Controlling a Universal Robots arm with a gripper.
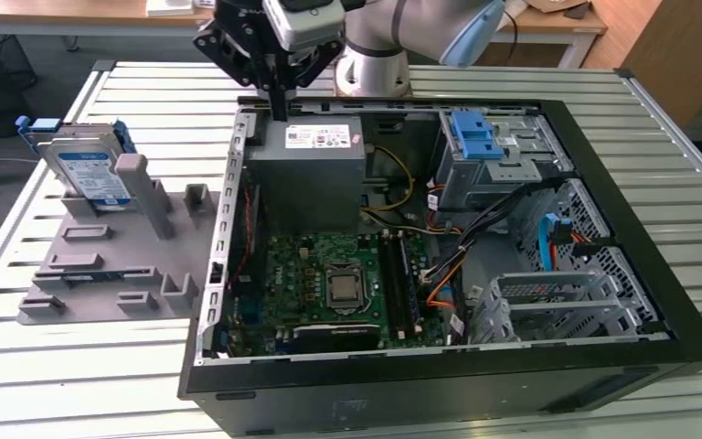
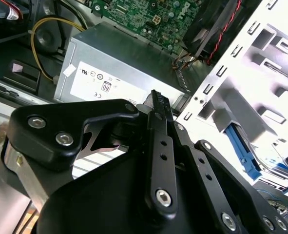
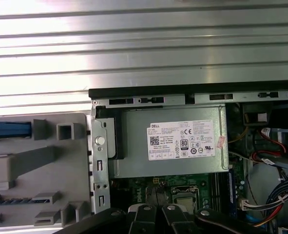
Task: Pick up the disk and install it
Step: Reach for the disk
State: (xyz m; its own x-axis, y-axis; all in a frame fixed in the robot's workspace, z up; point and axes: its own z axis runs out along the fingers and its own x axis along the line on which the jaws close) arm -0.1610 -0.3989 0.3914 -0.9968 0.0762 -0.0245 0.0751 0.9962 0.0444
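Gripper (image 1: 281, 112): fingers pressed together, empty, over power supply (image 1: 308, 183). Disk (image 1: 91, 176): stood upright in gray rack (image 1: 95, 274), beside case (image 1: 449, 393).

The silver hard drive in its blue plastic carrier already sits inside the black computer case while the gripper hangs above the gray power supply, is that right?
Not quite: the blue-framed silver hard drive stands upright in the gray rack outside the black computer case, on the exterior view's left. The gripper does hang above the gray power supply.
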